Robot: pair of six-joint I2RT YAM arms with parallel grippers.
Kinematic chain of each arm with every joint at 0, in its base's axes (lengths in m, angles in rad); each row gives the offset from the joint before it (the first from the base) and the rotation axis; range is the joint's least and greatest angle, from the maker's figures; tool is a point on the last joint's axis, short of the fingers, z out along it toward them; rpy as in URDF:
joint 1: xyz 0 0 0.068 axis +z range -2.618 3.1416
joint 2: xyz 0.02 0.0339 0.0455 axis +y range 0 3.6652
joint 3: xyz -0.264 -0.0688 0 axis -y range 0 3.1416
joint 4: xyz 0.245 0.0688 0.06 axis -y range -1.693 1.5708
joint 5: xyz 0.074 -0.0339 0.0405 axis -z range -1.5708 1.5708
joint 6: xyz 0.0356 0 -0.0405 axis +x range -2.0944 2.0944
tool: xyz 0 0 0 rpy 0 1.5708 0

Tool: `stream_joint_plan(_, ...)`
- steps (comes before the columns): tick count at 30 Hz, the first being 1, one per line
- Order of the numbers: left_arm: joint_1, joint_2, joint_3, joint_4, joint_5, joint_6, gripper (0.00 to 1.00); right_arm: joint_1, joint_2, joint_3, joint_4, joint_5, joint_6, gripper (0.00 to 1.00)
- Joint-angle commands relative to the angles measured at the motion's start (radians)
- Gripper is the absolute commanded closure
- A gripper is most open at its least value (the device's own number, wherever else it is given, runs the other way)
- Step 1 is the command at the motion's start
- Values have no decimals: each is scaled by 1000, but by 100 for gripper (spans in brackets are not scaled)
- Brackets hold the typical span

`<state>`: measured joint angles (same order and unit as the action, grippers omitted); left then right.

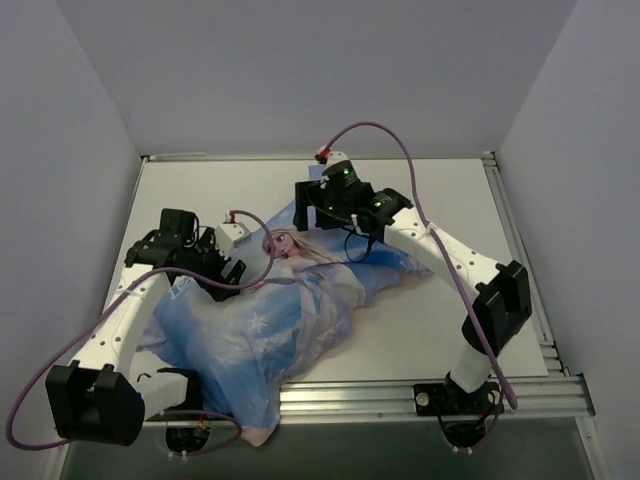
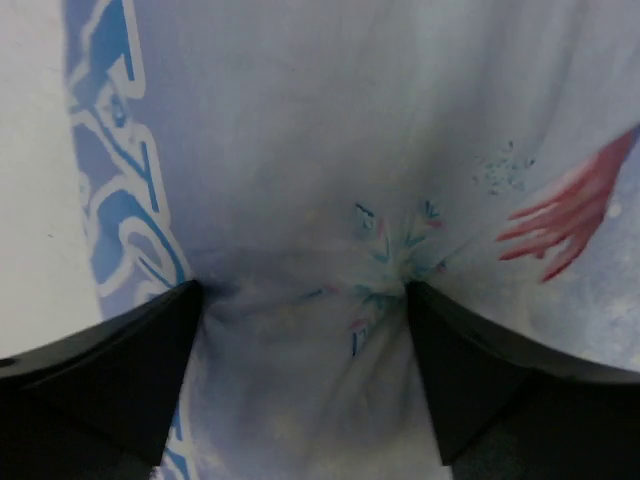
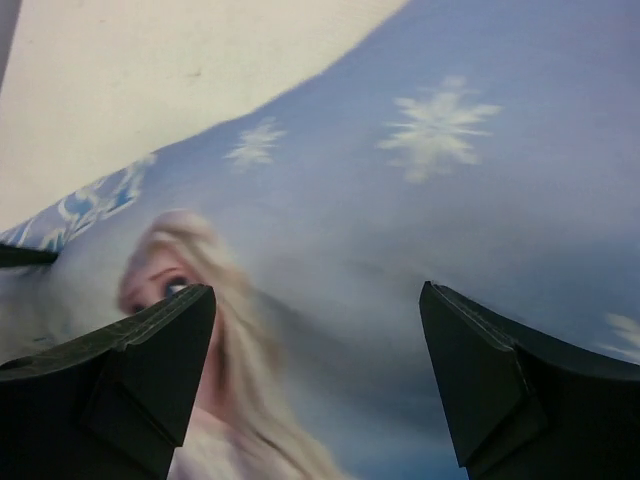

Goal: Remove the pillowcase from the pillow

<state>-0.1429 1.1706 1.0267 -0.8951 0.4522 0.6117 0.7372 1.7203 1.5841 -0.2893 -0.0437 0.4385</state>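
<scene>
Pillowcase (image 1: 285, 310) lying rumpled on desk (image 1: 440, 330). Left pincer (image 2: 300, 295) spread, pressing into fabric, likely gathering fold to pinch. Right pincer (image 3: 315, 300) spread, hovering over far end.

left gripper (image 2: 302, 292) fingers (image 2: 120, 370) apart | tips against pillowcase (image 2: 330, 130) | table (image 2: 30, 200) at left edge

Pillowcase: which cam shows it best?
Top external: nearly all of the pillowcase shows, spread across the table and hanging over its near edge. Left wrist gives only a close patch of pale fabric with a printed hand; right wrist only the princess's face and snowflakes.
</scene>
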Motion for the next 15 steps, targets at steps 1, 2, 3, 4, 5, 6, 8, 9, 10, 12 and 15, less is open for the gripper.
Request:
stream_joint_plan(1,-1,35,-72,-2,-132,45,21,-168,-149,-84,-77,26,-32,13)
stream_joint_plan(2,-1,67,-86,24,-133,48,42,-217,-200,-145,-83,19,-61,13)
stream_joint_plan(3,-3,83,-88,48,-141,42,95,-314,-218,-171,-97,24,-84,12)
stream_joint_plan(4,-1,101,-88,85,-162,25,98,-358,-234,-197,-100,30,-107,10)
stream_joint_plan(5,-3,141,-76,172,-187,11,98,-396,-249,-238,-106,33,-128,10)
stream_joint_plan(6,-7,162,-60,229,-251,-16,98,-430,-251,-252,-119,31,-165,11)
stream_joint_plan(8,-17,252,26,394,-338,-53,98,-482,-248,-272,-128,8,-194,11)
stream_joint_plan(9,-26,289,80,435,-416,-75,98,-490,-249,-286,-123,4,-202,11)
stream_joint_plan(10,-30,334,142,458,-443,-84,98,-501,-254,-295,-113,-10,-201,11)
stream_joint_plan(12,-34,481,386,461,-500,-116,98,-507,-278,-317,-71,-25,-189,11)
stream_joint_plan(15,-30,642,690,366,-515,-135,61,-512,-306,-346,-50,-68,-187,11)
